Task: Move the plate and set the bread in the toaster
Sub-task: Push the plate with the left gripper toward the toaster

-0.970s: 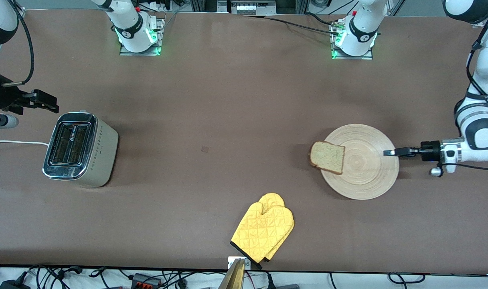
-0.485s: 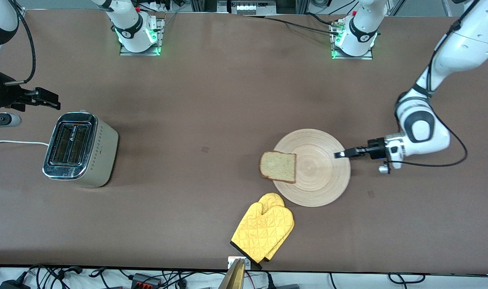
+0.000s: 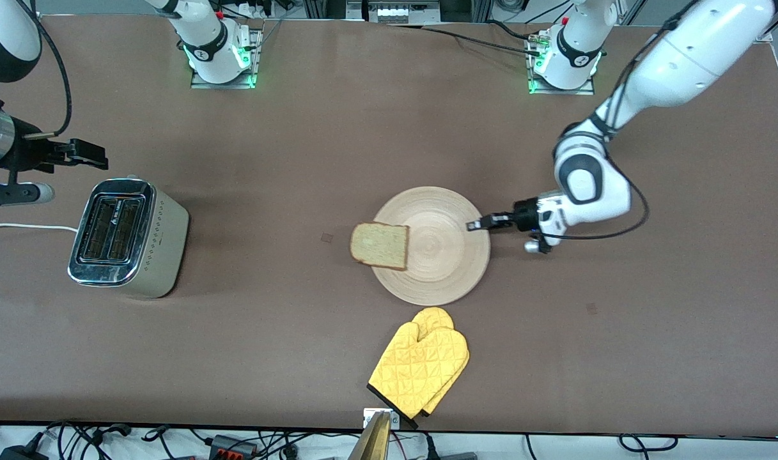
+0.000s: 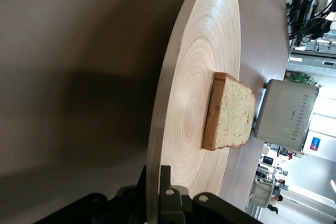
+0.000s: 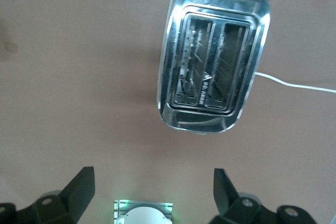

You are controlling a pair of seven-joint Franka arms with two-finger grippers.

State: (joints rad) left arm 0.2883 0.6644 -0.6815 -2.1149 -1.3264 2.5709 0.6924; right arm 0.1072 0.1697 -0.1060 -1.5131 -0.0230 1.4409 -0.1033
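The round tan wooden plate (image 3: 436, 249) lies at the table's middle. The bread (image 3: 380, 245), a square slice with a dark crust, rests on its rim toward the right arm's end, overhanging the edge. My left gripper (image 3: 473, 225) is shut on the plate's rim at the left arm's side; in the left wrist view the fingers (image 4: 167, 179) pinch the plate (image 4: 194, 98) edge, with the bread (image 4: 228, 113) and toaster (image 4: 286, 111) past it. My right gripper (image 3: 98, 157) is open and empty, above the table just by the toaster (image 3: 128, 237). The right wrist view shows the toaster's two empty slots (image 5: 212, 64).
A yellow oven mitt (image 3: 420, 361) lies near the table's front edge, nearer the camera than the plate. The toaster's white cord (image 3: 24, 226) runs off the right arm's end of the table. The arm bases (image 3: 219, 54) stand at the back edge.
My left gripper has slid the plate, with the bread on it, from the left arm's end toward the table's middle. My right gripper has shifted slightly over the toaster's end.
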